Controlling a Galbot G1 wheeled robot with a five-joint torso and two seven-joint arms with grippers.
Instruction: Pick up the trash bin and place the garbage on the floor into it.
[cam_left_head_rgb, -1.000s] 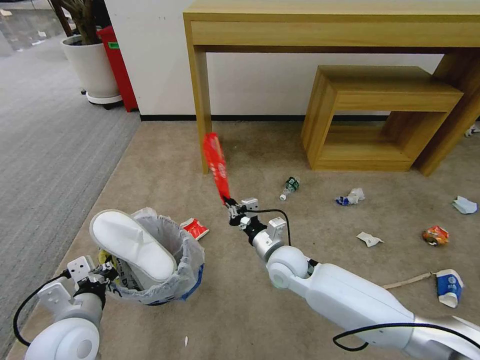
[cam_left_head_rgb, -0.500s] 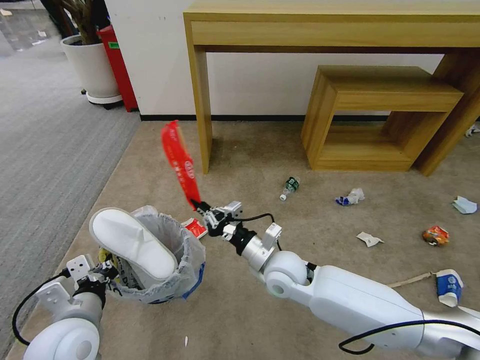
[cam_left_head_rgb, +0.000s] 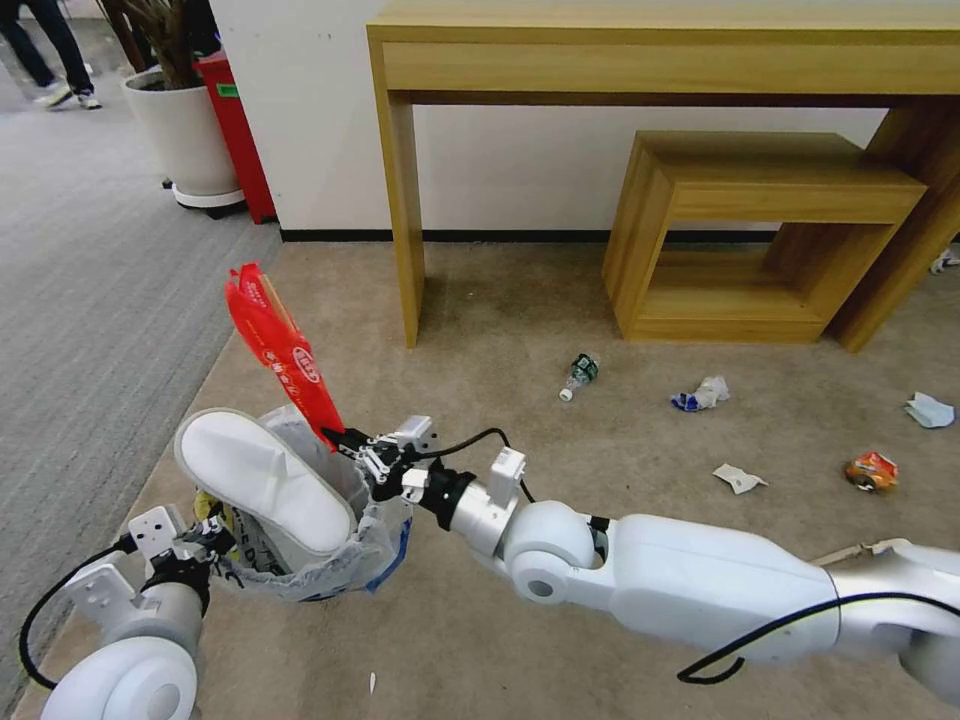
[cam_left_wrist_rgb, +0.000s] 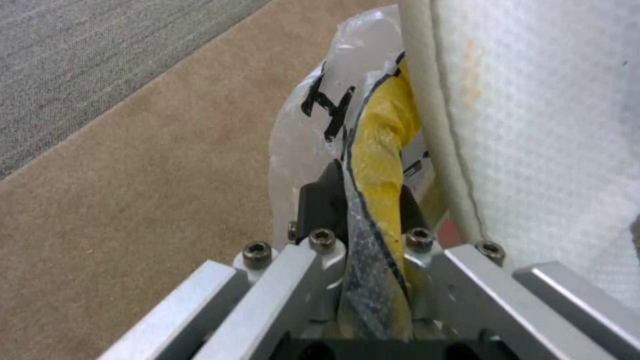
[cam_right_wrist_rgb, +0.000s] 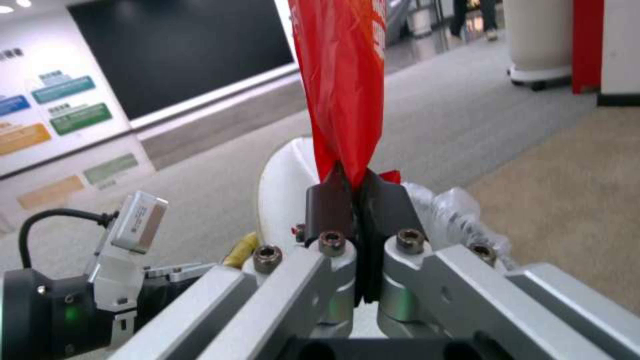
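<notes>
While right tool (cam_left_head_rgb: 338, 437) grips, red wrapper (cam_left_head_rgb: 281, 349) upright

Beige carpet floor (cam_left_head_rgb: 480, 300): crushed bottle (cam_left_head_rgb: 579, 374), crumpled papers (cam_left_head_rgb: 702, 394), orange wrapper (cam_left_head_rgb: 871, 470), wooden desk (cam_left_head_rgb: 660, 60).

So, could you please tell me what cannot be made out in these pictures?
- Trash bin contents: head view, hidden by the white slipper lying across its mouth.
- Red wrapper: right wrist view, top cut off by the edge above the right pincer.
- Bin body: left wrist view, hidden by the bag and the left pincer.
</notes>
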